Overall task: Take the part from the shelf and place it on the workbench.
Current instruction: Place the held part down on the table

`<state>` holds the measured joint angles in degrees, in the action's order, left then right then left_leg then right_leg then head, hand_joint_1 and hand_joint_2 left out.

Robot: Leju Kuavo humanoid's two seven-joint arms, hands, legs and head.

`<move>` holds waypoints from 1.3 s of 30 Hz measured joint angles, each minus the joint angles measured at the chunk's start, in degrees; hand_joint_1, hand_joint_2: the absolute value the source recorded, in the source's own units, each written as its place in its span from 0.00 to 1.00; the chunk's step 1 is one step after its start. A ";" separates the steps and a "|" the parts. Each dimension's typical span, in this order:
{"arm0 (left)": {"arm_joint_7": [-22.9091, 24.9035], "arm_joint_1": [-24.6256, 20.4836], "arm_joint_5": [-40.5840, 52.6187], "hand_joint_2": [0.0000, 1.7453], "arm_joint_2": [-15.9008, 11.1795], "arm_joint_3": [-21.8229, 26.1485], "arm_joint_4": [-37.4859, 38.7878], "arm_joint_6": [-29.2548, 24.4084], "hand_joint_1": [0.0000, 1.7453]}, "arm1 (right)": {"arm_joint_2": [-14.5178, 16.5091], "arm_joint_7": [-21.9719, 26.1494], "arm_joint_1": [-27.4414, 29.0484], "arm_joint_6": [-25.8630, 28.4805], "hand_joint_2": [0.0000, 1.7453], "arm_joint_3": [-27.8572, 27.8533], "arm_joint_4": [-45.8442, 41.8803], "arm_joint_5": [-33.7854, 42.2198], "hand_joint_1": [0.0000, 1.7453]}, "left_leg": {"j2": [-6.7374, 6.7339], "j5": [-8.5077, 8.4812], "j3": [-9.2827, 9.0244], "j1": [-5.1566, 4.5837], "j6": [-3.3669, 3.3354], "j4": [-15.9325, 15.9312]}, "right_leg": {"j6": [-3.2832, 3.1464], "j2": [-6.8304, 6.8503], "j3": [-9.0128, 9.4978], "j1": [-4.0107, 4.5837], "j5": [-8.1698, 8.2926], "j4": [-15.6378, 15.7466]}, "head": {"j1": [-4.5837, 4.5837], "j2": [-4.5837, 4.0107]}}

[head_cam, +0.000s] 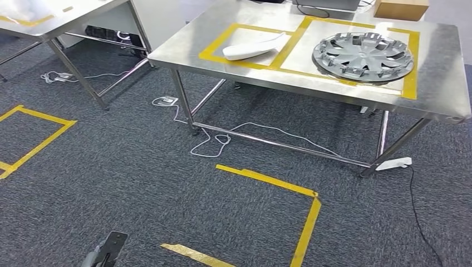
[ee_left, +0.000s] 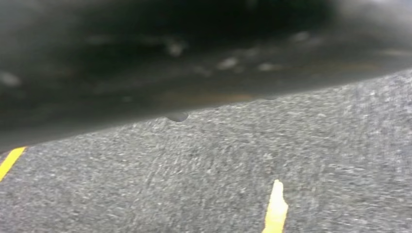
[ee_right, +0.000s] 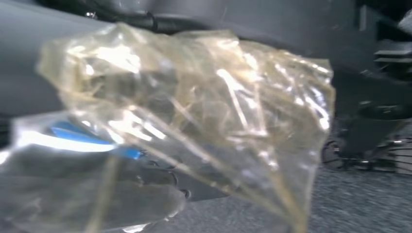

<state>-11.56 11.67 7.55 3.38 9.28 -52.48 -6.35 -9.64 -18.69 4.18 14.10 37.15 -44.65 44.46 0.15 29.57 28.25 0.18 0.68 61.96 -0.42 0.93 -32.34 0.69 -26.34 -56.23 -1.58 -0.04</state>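
Observation:
A crumpled clear plastic bag (ee_right: 194,111) with a dark part and something blue inside lies close in front of my right wrist camera. It hangs above the carpet by my open right hand (ee_right: 82,199), whose grey fingers are blurred behind the film. The steel workbench (head_cam: 445,83) stands ahead, marked with yellow tape squares. A white curved part (head_cam: 253,46) lies in its left square and a grey wheel cover (head_cam: 363,55) in its right one. A dark end of my left arm (head_cam: 106,253) pokes in at the lower edge; its fingers are hidden.
Grey carpet with yellow tape outlines (head_cam: 303,222) lies between me and the bench. White cables (head_cam: 214,142) and a power strip (head_cam: 394,163) lie under the bench. A second steel table (head_cam: 55,25) stands at the far left, and a cardboard box (head_cam: 401,8) sits behind the bench.

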 joint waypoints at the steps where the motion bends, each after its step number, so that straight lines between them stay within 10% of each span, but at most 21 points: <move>1: -0.03 -0.05 -0.13 0.00 -0.03 -0.02 0.09 -0.02 0.00 | -0.09 -0.04 0.01 -0.01 0.00 0.09 -0.07 0.03 0.00 | 0.08 0.71 -2.00 -0.07 -0.26 -3.22 | 0.28 0.01 -0.57 0.07 0.37 -0.42 | -0.01 0.00; 5: -0.30 -0.14 -0.43 0.00 -0.11 -0.11 0.57 -0.07 0.00 | -0.66 -0.13 0.09 -0.06 0.00 0.49 -0.16 0.32 0.00 | -0.13 0.82 -1.90 -0.19 -1.94 -6.04 | 1.60 -0.29 -2.29 -0.02 0.48 -1.62 | 0.07 0.00; 9: -0.42 -0.09 -0.63 0.00 -0.19 -0.17 0.85 -0.10 0.00 | -0.95 -0.33 0.53 -0.34 0.00 0.99 -0.28 0.50 0.00 | -0.41 -1.71 1.11 -0.34 -3.33 -6.23 | 2.29 -0.80 -5.65 -0.34 -9.20 -13.04 | 0.57 0.00; 11: -0.42 -0.06 -0.70 0.00 -0.28 -0.19 0.98 -0.11 0.00 | -1.04 -0.39 0.74 -0.34 0.00 1.08 -0.31 0.50 0.00 | -0.48 -3.09 2.89 -0.60 -3.36 -6.18 | 2.22 -0.80 -5.51 -0.36 -9.19 -17.36 | 0.57 0.00; 14: -0.42 -0.02 -0.71 0.00 -0.28 -0.26 1.10 -0.12 0.00 | -1.29 -0.40 0.87 -0.33 0.00 1.16 -0.34 0.50 0.00 | -0.52 -4.97 5.18 -0.85 -3.13 -6.08 | 1.60 -0.80 1.17 -0.24 -4.42 -10.21 | 0.56 0.00; 16: -0.43 0.04 -0.71 0.00 -0.30 -0.28 1.12 -0.13 0.00 | -1.44 -0.42 0.79 -0.34 0.00 1.19 -0.52 0.50 0.00 | -0.52 -6.10 6.03 -1.03 -2.73 -5.91 | 1.23 -0.83 7.38 -0.08 -4.81 -0.86 | 0.54 -0.01; 18: -0.45 0.10 -0.71 0.00 -0.36 -0.30 1.13 -0.15 0.00 | -1.50 -0.35 0.83 -0.34 0.00 1.25 -0.71 0.51 0.00 | -0.57 -7.31 6.58 -1.09 -2.33 -5.92 | 1.13 -0.86 9.72 0.09 -5.61 3.54 | 0.50 -0.01; 21: -0.47 0.33 -0.71 0.00 -0.49 -0.32 1.14 -0.15 0.00 | -1.51 -0.39 0.98 -0.34 0.00 1.34 -0.78 0.52 0.00 | -0.40 -5.39 7.74 -0.91 -1.46 -4.34 | 0.27 -0.62 8.49 -0.21 -4.28 3.66 | 0.39 -0.01; 25: -0.29 0.58 -0.81 0.00 -0.55 -0.52 1.13 -0.25 0.00 | -1.60 -0.74 0.96 -0.32 0.00 1.40 -0.91 0.67 0.00 | -0.32 3.94 11.07 -0.37 -0.47 9.39 | -0.59 -0.28 5.73 -0.24 -2.96 2.21 | -0.04 -0.01; 27: 0.02 0.78 -0.97 0.00 -0.66 -0.61 1.09 -0.45 0.00 | -1.66 -0.74 0.98 -0.29 0.00 1.44 -0.93 0.76 0.00 | -0.32 2.81 9.87 -0.12 -0.26 11.06 | -0.53 -0.24 4.06 -0.30 -2.59 1.16 | -0.07 0.00; 32: 0.85 0.93 -1.75 0.00 -0.95 -1.39 0.55 -0.83 0.00 | -1.99 -0.74 0.99 -0.22 0.00 1.96 -1.30 1.51 0.00 | -1.46 -0.18 0.88 -0.07 -0.55 -2.56 | 0.21 0.31 1.70 0.02 -2.23 -0.90 | -0.23 0.00; 35: 1.26 1.11 -2.67 0.00 -1.11 -1.85 0.42 -1.04 0.00 | -2.08 -0.74 0.96 -0.16 0.00 2.48 -1.40 2.04 0.00 | -0.68 0.11 1.02 0.01 -1.78 -4.12 | 1.23 0.77 0.62 0.08 -2.29 -1.64 | -0.23 0.00; 39: 1.48 1.64 -3.66 0.00 -1.31 -2.32 0.33 -1.16 0.00 | -2.29 -0.74 0.90 0.02 0.00 2.96 -1.56 2.68 0.00 | 0.51 -1.10 2.34 -0.13 -3.01 -4.42 | 1.98 -0.52 -3.99 -0.20 -9.07 -12.33 | 0.03 0.00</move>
<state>-10.08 13.30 3.89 2.08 6.97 -52.15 -7.51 -11.93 -19.43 5.08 14.12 40.11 -46.22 47.15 0.66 28.47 30.59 0.05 -2.33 57.54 1.56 0.41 -36.32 0.49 -35.41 -68.55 -1.55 -0.04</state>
